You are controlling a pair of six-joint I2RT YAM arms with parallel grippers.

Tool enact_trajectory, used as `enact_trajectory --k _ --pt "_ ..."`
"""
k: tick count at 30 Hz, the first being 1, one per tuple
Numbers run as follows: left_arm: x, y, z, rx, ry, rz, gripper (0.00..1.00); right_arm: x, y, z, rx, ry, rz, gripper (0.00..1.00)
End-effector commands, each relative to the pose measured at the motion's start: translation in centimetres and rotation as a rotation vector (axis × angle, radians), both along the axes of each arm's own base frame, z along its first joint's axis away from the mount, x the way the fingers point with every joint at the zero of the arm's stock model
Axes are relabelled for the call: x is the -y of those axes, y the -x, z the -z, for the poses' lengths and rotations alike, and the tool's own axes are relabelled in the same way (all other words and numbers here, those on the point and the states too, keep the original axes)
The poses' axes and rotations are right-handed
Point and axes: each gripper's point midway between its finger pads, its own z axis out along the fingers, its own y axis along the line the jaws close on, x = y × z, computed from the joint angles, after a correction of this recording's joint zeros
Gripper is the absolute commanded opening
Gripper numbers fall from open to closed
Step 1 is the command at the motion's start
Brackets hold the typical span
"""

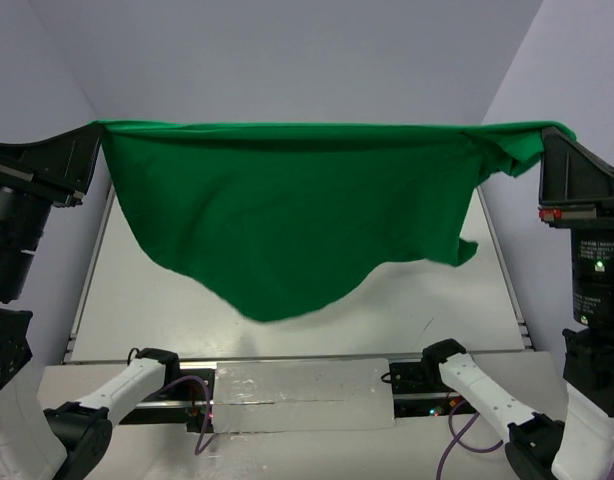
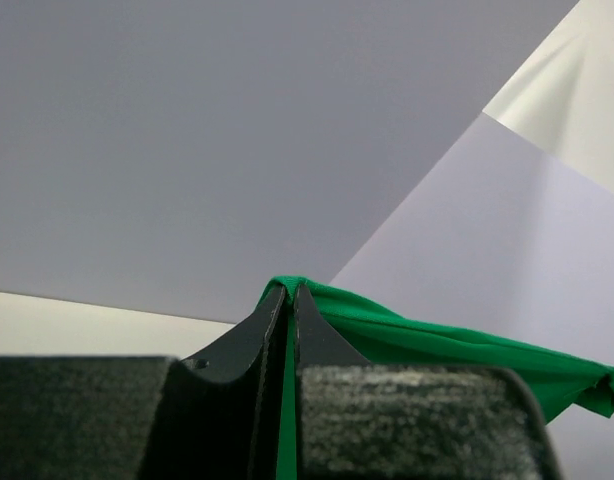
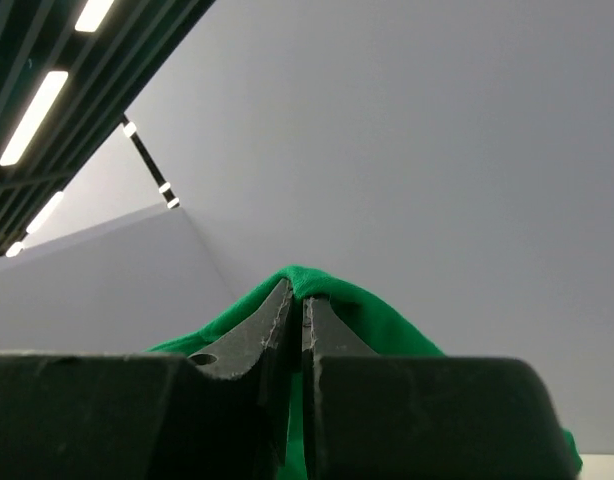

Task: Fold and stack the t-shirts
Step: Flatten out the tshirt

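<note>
t-shirt (image 1: 287, 210) top edge spans left fingers (image 2: 249, 350) to right fingers (image 3: 257, 335), lower edge sagging.

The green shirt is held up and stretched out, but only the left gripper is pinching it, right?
Not quite. The right gripper is shut on the shirt too, as the right wrist view shows. So both it and the left gripper pinch the shirt, held up and stretched out.

t-shirt (image 1: 287, 220): hangs spread above table (image 1: 137, 300), lowest point left of centre
left gripper (image 1: 95, 128): at t-shirt's upper left corner, cloth pinched between fingers
right gripper (image 1: 545, 135): at upper right corner, cloth pinched, bunched just beside it
arm bases (image 1: 152, 362): near table edge, in front of t-shirt
</note>
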Motion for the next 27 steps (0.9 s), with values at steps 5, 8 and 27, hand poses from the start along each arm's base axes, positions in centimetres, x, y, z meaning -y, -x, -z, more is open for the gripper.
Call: enact_trajectory --k 5,8,27 --pt "0.3 -4.7 6.2 -0.181 -0.02 -0.04 0.1 0.5 -1.7 3.3 -0.086 0.079 0.084 0.09" --pt "0.7 -9.1 13.3 -0.363 -0.043 -0.073 0.1 -2.2 -9.3 9.9 -0.289 0.185 0.078 0.09" --pt "-3.0 -26.5 52.5 -1.268 -0.236 -0.252 0.1 -14.1 -36.5 48.9 -1.221 0.363 -0.183 0.63"
